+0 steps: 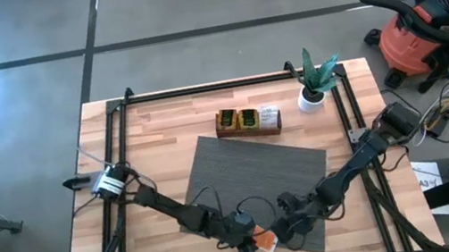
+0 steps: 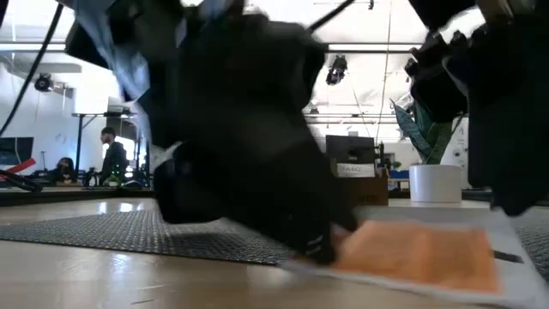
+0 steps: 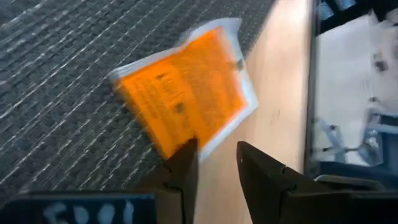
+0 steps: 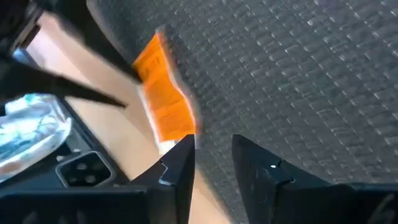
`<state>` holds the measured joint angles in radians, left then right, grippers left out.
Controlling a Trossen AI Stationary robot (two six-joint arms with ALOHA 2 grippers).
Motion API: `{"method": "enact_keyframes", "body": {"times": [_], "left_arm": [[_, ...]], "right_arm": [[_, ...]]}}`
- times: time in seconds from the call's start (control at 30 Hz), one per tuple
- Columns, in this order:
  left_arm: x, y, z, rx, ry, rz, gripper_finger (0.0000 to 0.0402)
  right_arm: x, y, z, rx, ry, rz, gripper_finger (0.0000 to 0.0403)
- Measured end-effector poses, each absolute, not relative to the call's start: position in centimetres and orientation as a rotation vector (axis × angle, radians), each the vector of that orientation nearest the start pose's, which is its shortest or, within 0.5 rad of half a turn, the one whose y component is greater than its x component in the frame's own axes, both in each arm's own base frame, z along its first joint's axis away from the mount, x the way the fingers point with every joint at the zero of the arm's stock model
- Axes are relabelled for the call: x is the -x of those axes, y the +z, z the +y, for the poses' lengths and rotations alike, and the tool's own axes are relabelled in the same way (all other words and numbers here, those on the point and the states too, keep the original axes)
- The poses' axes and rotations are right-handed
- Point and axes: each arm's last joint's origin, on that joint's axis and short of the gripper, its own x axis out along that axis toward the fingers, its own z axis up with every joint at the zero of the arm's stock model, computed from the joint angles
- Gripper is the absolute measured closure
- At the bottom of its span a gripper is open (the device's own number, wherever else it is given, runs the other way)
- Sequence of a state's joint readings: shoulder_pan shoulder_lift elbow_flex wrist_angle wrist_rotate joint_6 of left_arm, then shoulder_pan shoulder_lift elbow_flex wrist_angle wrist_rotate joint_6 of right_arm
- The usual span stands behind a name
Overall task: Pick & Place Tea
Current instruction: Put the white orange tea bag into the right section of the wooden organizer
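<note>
Orange tea sachet (image 3: 186, 99) flat on the mat's (image 1: 250, 172) near edge, half over bare table (image 1: 161, 127), just ahead of left pincer (image 3: 214, 163), jaws parted, grasping nothing. Right pincer (image 4: 211, 158) close opposite, likewise released. Risk: colliding fingers, or sachet sliding off the mat lip. Open room toward tray (image 1: 247, 122).

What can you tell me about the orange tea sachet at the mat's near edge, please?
The orange tea sachet is flat and square, with a pale sealed border and small dark print. It lies half on the grey ribbed mat, half on the wooden table. The left gripper stands open at its edge, one finger at its corner.
</note>
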<state>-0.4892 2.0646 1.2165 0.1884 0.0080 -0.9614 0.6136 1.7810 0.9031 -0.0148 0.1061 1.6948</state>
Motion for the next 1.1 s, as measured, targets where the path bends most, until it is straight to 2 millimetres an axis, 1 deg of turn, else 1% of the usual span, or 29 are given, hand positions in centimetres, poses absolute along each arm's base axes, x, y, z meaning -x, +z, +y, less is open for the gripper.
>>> {"method": "enact_keyframes", "body": {"times": [0.03, 0.07, 0.13, 0.17, 0.2, 0.23, 0.3, 0.33, 0.37, 0.4, 0.43, 0.47, 0.57, 0.63, 0.7, 0.77, 0.83, 0.9, 0.97, 1.1], "left_arm": [[-37.6, 13.1, -20.2, 0.74, -0.122, 0.834, 0.0291], [-37.5, 13.1, -20.2, 0.735, -0.117, 0.842, 0.0291], [-37.6, 12.8, -20.2, 0.731, -0.106, 0.835, 0.0291], [-37.4, 13.0, -20.2, 0.728, -0.105, 0.835, 0.0291], [-37.4, 13.0, -20.1, 0.724, -0.105, 0.841, 0.0291], [-37.4, 13.0, -20.1, 0.724, -0.103, 0.839, 0.0291], [-37.4, 13.0, -20.0, 0.716, -0.094, 0.828, 0.0291], [-37.4, 13.1, -20.0, 0.711, -0.098, 0.828, 0.0291], [-37.4, 13.1, -20.0, 0.712, -0.098, 0.829, 0.0291], [-37.5, 12.9, -20.0, 0.712, -0.093, 0.823, 0.0291], [-37.5, 13.0, -20.0, 0.71, -0.088, 0.813, 0.0291], [-37.5, 13.0, -20.0, 0.71, -0.09, 0.816, 0.0291], [-37.6, 12.8, -20.0, 0.718, -0.081, 0.813, 0.0291], [-37.5, 13.0, -20.0, 0.718, -0.085, 0.817, 0.0291], [-37.6, 12.8, -20.1, 0.732, -0.085, 0.801, 0.0291], [-37.5, 13.0, -20.1, 0.733, -0.087, 0.803, 0.0291], [-37.7, 13.0, -20.1, 0.741, -0.082, 0.792, 0.0291], [-37.6, 13.0, -20.1, 0.74, -0.081, 0.792, 0.0291], [-37.7, 13.1, -20.1, 0.743, -0.072, 0.779, 0.0291], [-37.7, 13.4, -20.1, 0.745, -0.069, 0.763, 0.0291]], "right_arm": [[-28.0, 13.3, 19.4, -1.228, -0.358, 0.983, 0.0296], [-28.6, 13.4, 19.8, -1.252, -0.332, 0.962, 0.0292], [-28.4, 13.1, 19.8, -1.24, -0.358, 0.987, 0.0281], [-28.8, 12.9, 20.0, -1.238, -0.366, 0.991, 0.0276], [-29.4, 13.2, 20.5, -1.261, -0.334, 0.968, 0.027], [-29.6, 13.2, 20.6, -1.263, -0.328, 0.972, 0.0264], [-29.5, 12.8, 20.5, -1.216, -0.371, 0.996, 0.0252], [-30.1, 13.0, 20.9, -1.232, -0.353, 0.974, 0.0247], [-30.3, 12.8, 21.0, -1.23, -0.359, 0.973, 0.0242], [-30.0, 12.6, 20.7, -1.199, -0.4, 0.989, 0.0238], [-30.1, 12.4, 20.7, -1.182, -0.42, 0.998, 0.0235], [-30.7, 12.6, 21.0, -1.189, -0.401, 0.982, 0.0232], [-31.0, 12.3, 21.1, -1.146, -0.405, 1.011, 0.0229], [-31.7, 12.5, 21.6, -1.145, -0.387, 0.993, 0.0231], [-31.6, 12.6, 21.6, -1.103, -0.402, 1.016, 0.0232], [-32.2, 12.7, 21.7, -1.091, -0.395, 1.008, 0.0236], [-32.1, 12.9, 21.5, -1.057, -0.399, 1.029, 0.0242], [-32.3, 12.9, 21.5, -1.053, -0.396, 1.027, 0.0252], [-32.1, 13.1, 21.4, -1.042, -0.402, 1.042, 0.0265], [-31.9, 13.2, 21.3, -1.046, -0.395, 1.066, 0.0299]]}}
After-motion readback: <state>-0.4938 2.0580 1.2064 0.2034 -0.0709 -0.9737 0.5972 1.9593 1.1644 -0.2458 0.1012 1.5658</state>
